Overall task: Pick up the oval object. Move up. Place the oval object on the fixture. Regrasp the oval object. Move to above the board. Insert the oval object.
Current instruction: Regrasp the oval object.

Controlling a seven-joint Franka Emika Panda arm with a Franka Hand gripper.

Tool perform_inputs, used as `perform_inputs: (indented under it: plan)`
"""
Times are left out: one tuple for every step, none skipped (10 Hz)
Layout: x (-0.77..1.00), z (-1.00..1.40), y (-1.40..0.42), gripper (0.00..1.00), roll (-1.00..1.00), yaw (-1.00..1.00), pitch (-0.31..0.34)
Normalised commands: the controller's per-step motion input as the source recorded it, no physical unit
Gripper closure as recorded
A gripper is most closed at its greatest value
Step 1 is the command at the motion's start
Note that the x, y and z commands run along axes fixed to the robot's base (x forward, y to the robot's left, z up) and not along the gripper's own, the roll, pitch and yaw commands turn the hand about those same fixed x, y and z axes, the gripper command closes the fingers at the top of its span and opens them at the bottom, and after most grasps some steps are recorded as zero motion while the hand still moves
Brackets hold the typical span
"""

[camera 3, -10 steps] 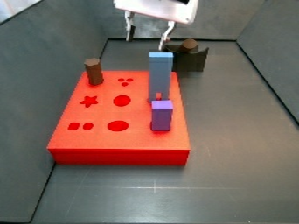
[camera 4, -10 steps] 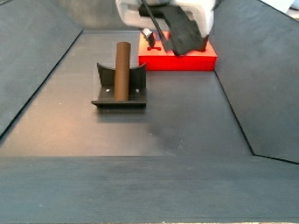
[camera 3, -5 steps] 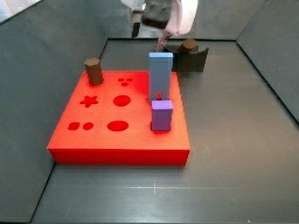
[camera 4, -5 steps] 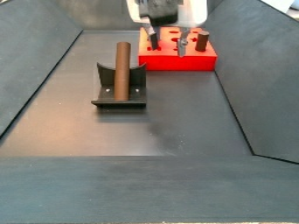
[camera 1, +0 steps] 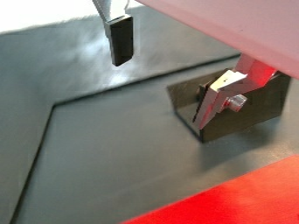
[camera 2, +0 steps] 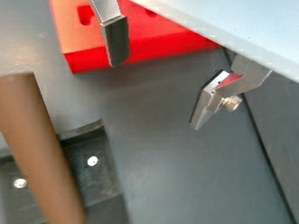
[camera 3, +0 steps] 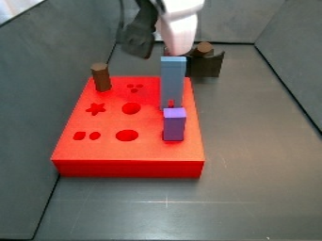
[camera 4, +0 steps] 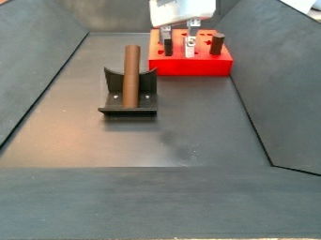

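Note:
The oval object, a long dark-brown peg [camera 4: 128,70], lies in the notch of the dark fixture [camera 4: 128,101] on the floor; it also shows in a wrist view [camera 2: 35,149]. In a side view only its end [camera 3: 201,47] shows above the fixture [camera 3: 208,64]. The red board [camera 3: 120,127] with cut-out holes lies beyond it. My gripper [camera 4: 182,42] hangs open and empty in the air, above and between the fixture and the board [camera 4: 191,64]. Nothing is between its fingers in both wrist views [camera 1: 160,92] [camera 2: 162,74].
On the board stand a tall blue block [camera 3: 172,80], a purple block [camera 3: 174,124] and a short stubby brown cylinder [camera 3: 100,76]. Dark sloping walls enclose the grey floor [camera 4: 163,141] on all sides.
The open gripper has turned about its wrist and stayed roughly in place. The peg has stayed in the fixture.

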Motion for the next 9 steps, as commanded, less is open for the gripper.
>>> perform_inputs:
  plan:
    - [-0.05, 0.01, -0.01, 0.00, 1.00, -1.00, -0.072]
    - [-0.04, 0.02, -0.01, 0.00, 0.98, -1.00, 0.081]
    - [-0.04, 0.01, -0.01, 0.00, 0.98, -1.00, 0.200]
    - [-0.03, -0.01, -0.01, 0.00, 1.00, -1.00, 0.369]
    - [0.00, -0.03, -0.01, 0.00, 0.73, -0.68, 0.534]
    - [0.02, -0.04, -0.01, 0.00, 0.52, -0.44, 0.652]
    - [0.04, -0.02, 0.00, 0.00, 0.37, -0.23, 0.706]
    - [0.05, -0.04, -0.01, 0.00, 0.27, 0.03, 0.687]
    - [0.04, -0.05, -0.02, 0.00, 0.23, 0.19, 0.652]
